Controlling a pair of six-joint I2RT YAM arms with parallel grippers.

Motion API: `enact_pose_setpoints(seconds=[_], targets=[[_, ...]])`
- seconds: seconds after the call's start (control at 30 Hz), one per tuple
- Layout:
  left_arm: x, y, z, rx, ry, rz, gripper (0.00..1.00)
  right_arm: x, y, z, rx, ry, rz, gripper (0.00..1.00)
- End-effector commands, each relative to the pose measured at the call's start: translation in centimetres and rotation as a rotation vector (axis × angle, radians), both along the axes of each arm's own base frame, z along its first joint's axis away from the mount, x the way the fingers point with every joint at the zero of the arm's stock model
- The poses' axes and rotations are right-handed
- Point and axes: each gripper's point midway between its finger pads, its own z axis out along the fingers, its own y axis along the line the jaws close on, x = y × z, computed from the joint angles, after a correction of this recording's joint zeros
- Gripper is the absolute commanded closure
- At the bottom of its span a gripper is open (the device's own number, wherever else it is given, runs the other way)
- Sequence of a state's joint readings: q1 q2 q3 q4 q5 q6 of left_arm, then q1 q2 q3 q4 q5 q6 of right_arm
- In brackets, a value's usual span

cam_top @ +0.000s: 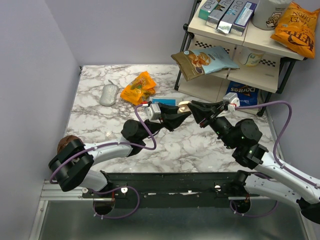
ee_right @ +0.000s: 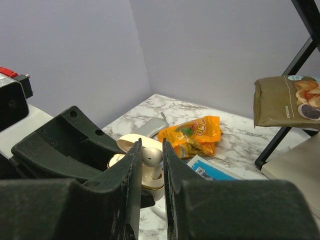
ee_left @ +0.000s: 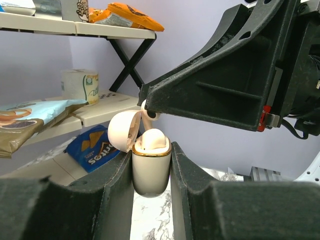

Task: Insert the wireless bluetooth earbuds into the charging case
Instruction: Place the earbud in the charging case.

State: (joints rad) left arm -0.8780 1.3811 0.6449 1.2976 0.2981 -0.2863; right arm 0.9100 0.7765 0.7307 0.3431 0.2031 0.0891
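A: Holding the charging case [ee_left: 150, 175] upright, well above the table: left gripper [ee_left: 151, 152], fingers narrow round its body. Lid [ee_left: 124, 131] flipped open twd 10 o'clock.

B: Buds?

A: One earbud [ee_left: 152, 140] sits in the case mouth. The other earbud [ee_right: 151, 157] is pinched betw the right gripper [ee_right: 151, 147] fingers, just at 12 o'clock of the mouth, stem down it seems.

B: So step = seating bud no. 2, I'd say. Next move needs?

A: Prob a short straight drop, stem lined up w/ the free socket, case kept upright.

B: See that socket?

A: No, it's hidden behind the seated bud & the R finger. Can't tell if the stem touches the rim. Top view: both grippers mostly cover the case. Farther off, approx 10 o'clock: orange snack bag [cam_top: 139, 87] & mouse [cam_top: 108, 94].
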Motion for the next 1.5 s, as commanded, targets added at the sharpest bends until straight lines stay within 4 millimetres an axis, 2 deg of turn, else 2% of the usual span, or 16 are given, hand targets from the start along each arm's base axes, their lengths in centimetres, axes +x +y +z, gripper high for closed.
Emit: enact_pose_setpoints(seconds=[0.0, 0.17, 0.8, 1.07, 1.33, 1.4, 1.43, 1.47], targets=[[-3.9, 4.2, 9.0, -0.316, -0.281, -0.02, 1.0, 0.0, 0.4, -0.6, 0.009, 0.015, 0.008, 0.99], [-3.9, 4.3, 9.0, -0.317, -0.28, -0.017, 1.0, 0.0, 0.3, -0.6, 0.003, 0.02, 0.005, 0.99], [-3.6, 4.0, 9.2, -0.32, -0.285, -0.014, 1.0, 0.0, -0.1, 0.1, 0.002, 0.036, -0.007, 0.53], [-3.5, 4.0, 9.2, -0.322, -0.279, -0.014, 1.0, 0.2, -1.0, 1.4, 0.04, 0.039, -0.046, 0.45], [-3.6, 4.4, 8.6, -0.315, -0.27, 0.001, 1.0, -0.9, -4.9, 6.1, 0.137, -0.019, -0.132, 0.4], [-4.0, 4.4, 8.3, -0.305, -0.27, -0.019, 1.0, 0.1, -5.6, 5.5, 0.086, 0.03, -0.202, 0.4], [-4.2, 4.4, 8.2, -0.301, -0.272, -0.029, 1.0, 1.0, -5.0, 4.5, 0.028, 0.06, -0.222, 0.41], [-4.5, 4.3, 8.2, -0.3, -0.262, -0.057, 1.0, 1.1, -5.1, 4.9, -0.021, 0.075, -0.238, 0.46]])
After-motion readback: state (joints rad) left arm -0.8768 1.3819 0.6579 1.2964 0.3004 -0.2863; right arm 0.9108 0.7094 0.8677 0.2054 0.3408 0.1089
